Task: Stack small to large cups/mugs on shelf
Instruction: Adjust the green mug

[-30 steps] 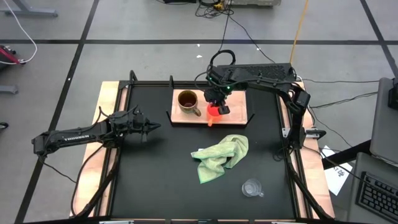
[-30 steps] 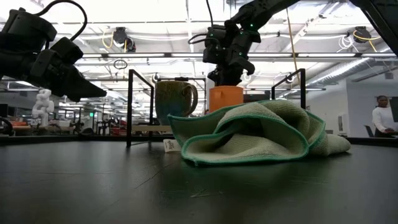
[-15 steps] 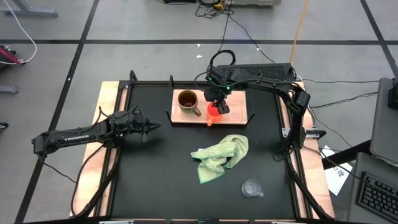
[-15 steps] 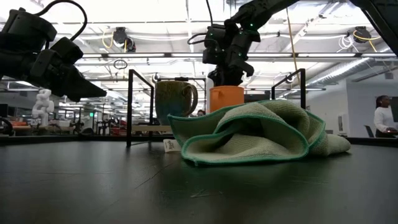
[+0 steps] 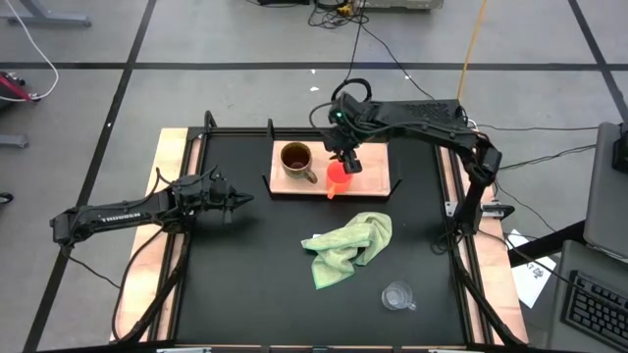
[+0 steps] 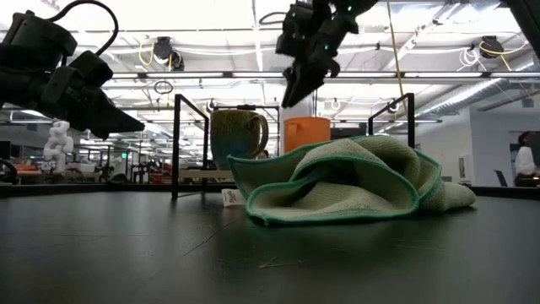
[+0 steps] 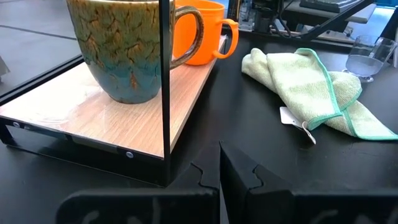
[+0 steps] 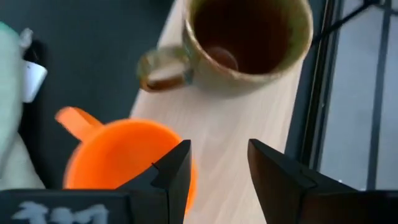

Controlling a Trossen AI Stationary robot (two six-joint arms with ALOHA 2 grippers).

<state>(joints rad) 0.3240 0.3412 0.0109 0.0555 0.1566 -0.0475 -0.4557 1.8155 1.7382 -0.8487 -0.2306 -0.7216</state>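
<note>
The brown mug [image 5: 296,159] and the orange cup [image 5: 339,175] stand upright side by side on the wooden shelf [image 5: 375,173] at the table's far side. The orange cup's handle [image 8: 71,118] points toward the near edge. The clear glass cup [image 5: 397,295] stands on the table near the front right. My right gripper [image 5: 349,162] is open and empty, above the orange cup [image 8: 118,165] and clear of it [image 6: 289,99]. My left gripper [image 5: 236,201] is shut and empty at the table's left, low, facing the shelf [image 7: 219,177].
A crumpled light green cloth [image 5: 348,245] lies mid-table between the shelf and the glass cup. Black upright brackets [image 6: 177,143] stand at the shelf's ends. The shelf has bare board to the right of the orange cup.
My right gripper has gone up from the orange cup's rim and now hangs clear above it. The orange cup stays upright on the shelf beside the brown mug.
</note>
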